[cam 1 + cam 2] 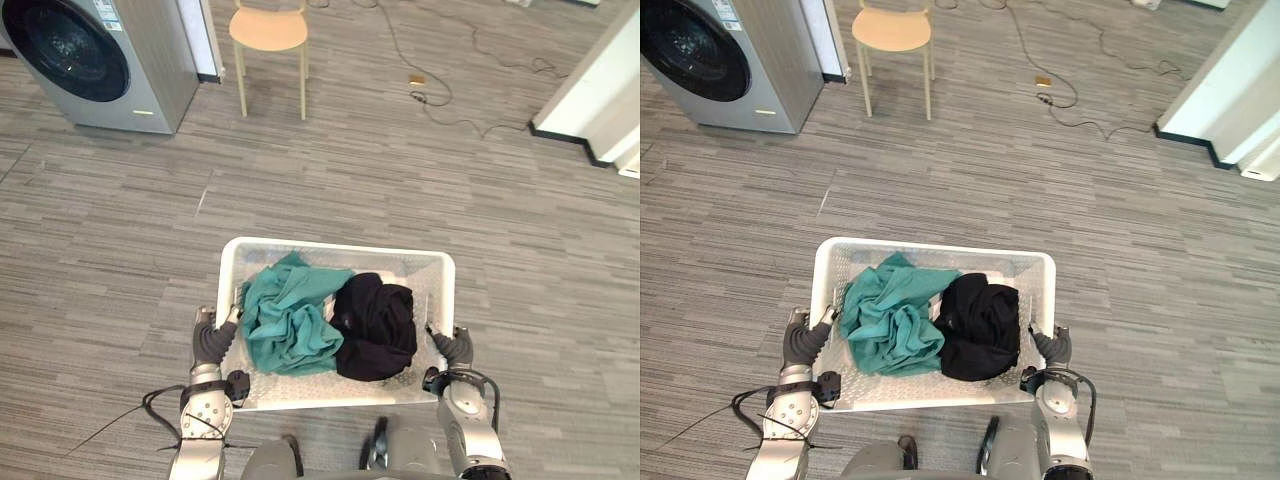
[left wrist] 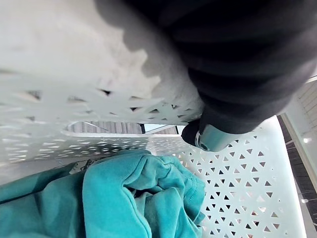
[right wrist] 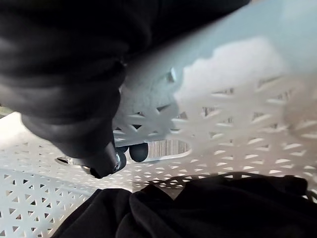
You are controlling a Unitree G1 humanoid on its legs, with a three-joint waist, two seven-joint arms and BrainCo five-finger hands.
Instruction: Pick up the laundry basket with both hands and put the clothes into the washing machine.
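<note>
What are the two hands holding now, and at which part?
The white laundry basket: the left hand grips the rim at its left handle opening, and the right hand grips the rim at its right handle opening.

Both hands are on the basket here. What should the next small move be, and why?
Probably turn left toward the washing machine: the left hand and right hand grip the laundry basket by its sides, the clothes lie inside, and the machine stands apart at front-left.

White perforated basket (image 1: 335, 246) holds teal garment (image 1: 285, 322), black garment (image 1: 378, 326); washing machine (image 1: 100, 60) well apart.
</note>
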